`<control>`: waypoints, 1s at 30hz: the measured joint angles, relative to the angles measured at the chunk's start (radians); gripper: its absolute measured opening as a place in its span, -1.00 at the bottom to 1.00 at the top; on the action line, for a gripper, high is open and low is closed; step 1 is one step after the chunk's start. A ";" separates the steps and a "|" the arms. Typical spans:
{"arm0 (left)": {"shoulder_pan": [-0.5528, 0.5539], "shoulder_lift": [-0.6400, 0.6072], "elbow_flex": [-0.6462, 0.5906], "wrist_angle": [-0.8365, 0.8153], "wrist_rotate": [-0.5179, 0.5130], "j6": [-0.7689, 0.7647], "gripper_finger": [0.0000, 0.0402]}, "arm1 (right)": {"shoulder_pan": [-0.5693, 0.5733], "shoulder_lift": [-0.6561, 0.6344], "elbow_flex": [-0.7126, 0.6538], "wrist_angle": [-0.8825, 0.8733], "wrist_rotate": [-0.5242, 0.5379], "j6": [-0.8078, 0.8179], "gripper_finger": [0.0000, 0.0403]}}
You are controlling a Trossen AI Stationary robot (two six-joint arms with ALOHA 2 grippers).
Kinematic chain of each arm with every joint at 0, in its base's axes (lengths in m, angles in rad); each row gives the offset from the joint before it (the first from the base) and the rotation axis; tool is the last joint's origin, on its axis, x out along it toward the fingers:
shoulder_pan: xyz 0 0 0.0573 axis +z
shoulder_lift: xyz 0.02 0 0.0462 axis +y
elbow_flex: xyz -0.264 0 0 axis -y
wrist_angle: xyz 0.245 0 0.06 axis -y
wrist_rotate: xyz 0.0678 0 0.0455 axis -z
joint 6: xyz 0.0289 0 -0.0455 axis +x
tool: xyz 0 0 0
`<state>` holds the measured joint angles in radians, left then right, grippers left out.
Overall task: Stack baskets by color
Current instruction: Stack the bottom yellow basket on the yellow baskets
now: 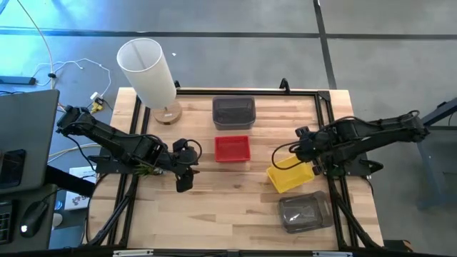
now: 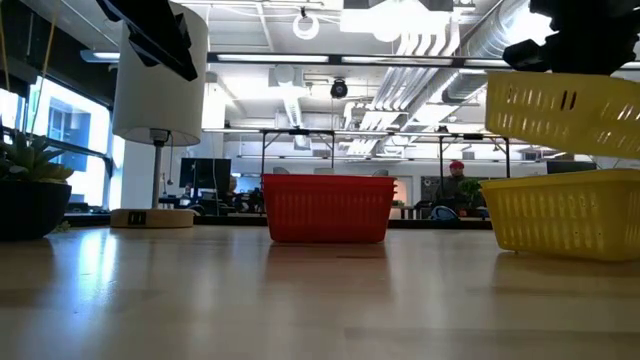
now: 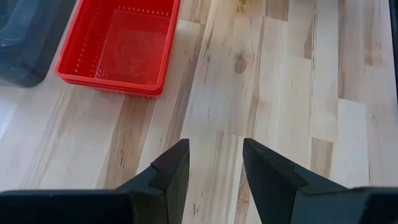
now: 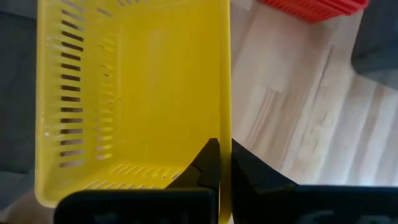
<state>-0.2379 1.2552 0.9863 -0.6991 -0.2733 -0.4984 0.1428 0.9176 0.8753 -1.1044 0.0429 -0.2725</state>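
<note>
On the pale plank tabletop (image 1: pixel 235 207), a slotted yellow basket (image 2: pixel 560 222) sits; the right gripper (image 4: pixel 222 163), pinched tight on its rim, lifts another (image 4: pixel 130 93) above. Left gripper (image 3: pixel 214 163) gapes, holding nothing. Farther: ribbed red basket (image 1: pixel 233 148), grey baskets (image 1: pixel 233 112).

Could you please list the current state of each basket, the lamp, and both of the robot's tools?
Held yellow basket: lifted off the table, gripped at its rim.
Lower yellow basket: resting on the table beneath it.
Red baskets: nested, on the table.
Far grey basket: on the table.
Near grey basket: on the table.
Lamp: upright.
Left tool: open, empty.
Right tool: shut on the held yellow basket.
</note>
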 joint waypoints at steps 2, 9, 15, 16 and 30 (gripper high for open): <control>0.000 0.000 0.000 0.000 0.000 -0.009 -0.33 | 0.000 0.000 0.000 -0.005 0.003 -0.015 -1.00; 0.000 0.000 0.000 0.001 0.000 -0.051 -0.33 | 0.003 0.036 0.000 0.007 0.011 -0.051 -1.00; 0.000 0.000 0.000 0.003 0.000 -0.051 -0.33 | 0.004 0.117 0.000 0.011 0.008 -0.069 -1.00; 0.000 0.000 0.000 0.002 0.000 -0.051 -0.33 | 0.004 0.127 0.000 0.011 0.008 -0.070 -1.00; 0.000 0.000 0.000 0.000 0.000 -0.049 -0.33 | -0.016 0.220 0.000 0.028 -0.091 -0.018 -1.00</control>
<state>-0.2379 1.2552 0.9863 -0.6993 -0.2729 -0.5471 0.1269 1.1379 0.8753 -1.0764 -0.0480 -0.2906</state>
